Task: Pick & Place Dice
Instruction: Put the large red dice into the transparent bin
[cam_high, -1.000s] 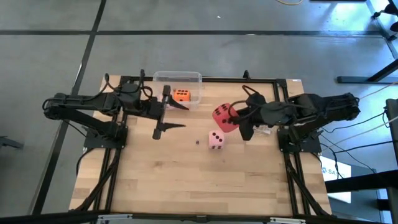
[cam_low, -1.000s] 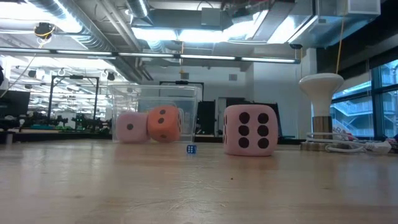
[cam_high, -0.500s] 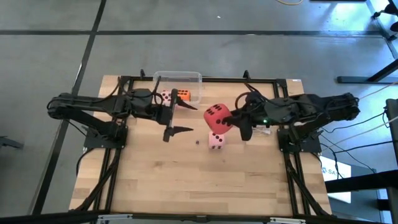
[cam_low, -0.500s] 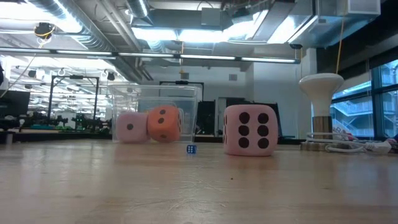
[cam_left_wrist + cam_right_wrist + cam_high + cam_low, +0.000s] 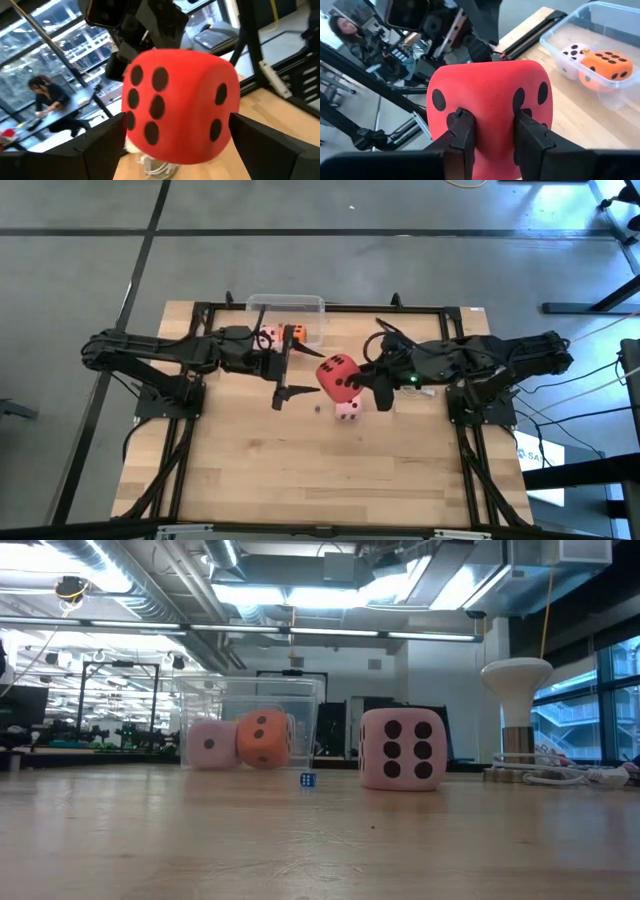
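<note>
Right gripper [image 5: 358,380] having carried red die [image 5: 338,376] toward left gripper [image 5: 283,373], squeezing it, left fingers standing apart beside it

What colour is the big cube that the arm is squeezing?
Red die with dark pips, clearest in the right wrist view.

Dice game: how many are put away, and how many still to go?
Two look done: the orange die and a pale pink die sit in the tub. The right hand is holding the red die out to the open left hand. The pink die on the table is left.
</note>
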